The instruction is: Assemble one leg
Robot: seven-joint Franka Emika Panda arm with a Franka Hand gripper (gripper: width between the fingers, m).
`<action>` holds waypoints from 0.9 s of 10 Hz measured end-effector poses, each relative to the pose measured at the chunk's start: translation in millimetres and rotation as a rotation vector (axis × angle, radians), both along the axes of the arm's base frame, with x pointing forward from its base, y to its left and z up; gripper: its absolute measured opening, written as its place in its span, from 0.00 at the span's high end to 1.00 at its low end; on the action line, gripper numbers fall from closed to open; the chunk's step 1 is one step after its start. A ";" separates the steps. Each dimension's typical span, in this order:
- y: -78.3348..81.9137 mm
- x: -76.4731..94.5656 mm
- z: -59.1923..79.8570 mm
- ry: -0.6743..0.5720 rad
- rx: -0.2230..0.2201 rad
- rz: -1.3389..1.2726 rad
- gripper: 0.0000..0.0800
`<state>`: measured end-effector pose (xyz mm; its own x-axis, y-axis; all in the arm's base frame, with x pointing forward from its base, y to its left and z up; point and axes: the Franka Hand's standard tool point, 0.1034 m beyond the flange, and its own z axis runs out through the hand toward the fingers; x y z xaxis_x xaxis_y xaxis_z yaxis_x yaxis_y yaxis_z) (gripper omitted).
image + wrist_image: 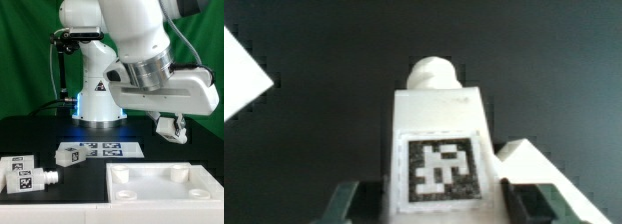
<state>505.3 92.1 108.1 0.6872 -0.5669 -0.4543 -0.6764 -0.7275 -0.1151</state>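
Note:
My gripper (173, 132) hangs above the table at the exterior view's right, over the far edge of the large white slab (165, 190) with round sockets. In the wrist view my gripper (436, 205) is shut on a leg (439, 130), a white post with a black-and-white tag on its face and a rounded peg at its far end. The dark fingers (349, 200) stand on either side of it. The leg is off the table. In the exterior view it shows only as a small pale piece between the fingers. Three more legs lie at the left (22, 164), (30, 181), (72, 154).
The marker board (105, 150) lies flat in front of the robot's base (97, 100). The slab's edges show white in the wrist view (553, 170). A green curtain closes off the back.

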 end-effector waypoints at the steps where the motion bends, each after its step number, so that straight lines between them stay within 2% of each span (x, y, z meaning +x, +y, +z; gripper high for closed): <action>1: -16.2 23.3 17.8 -0.066 -0.015 0.021 0.64; 2: -22.4 43.0 28.6 -0.144 -0.046 0.025 0.64; 3: -22.0 56.9 34.9 -0.224 -0.087 0.036 0.64; 6: -10.2 58.8 32.4 -0.360 -0.160 -0.005 0.64; 8: -10.7 65.4 24.8 -0.476 -0.237 0.077 0.64; 9: -12.1 75.7 27.7 -0.519 -0.265 0.157 0.64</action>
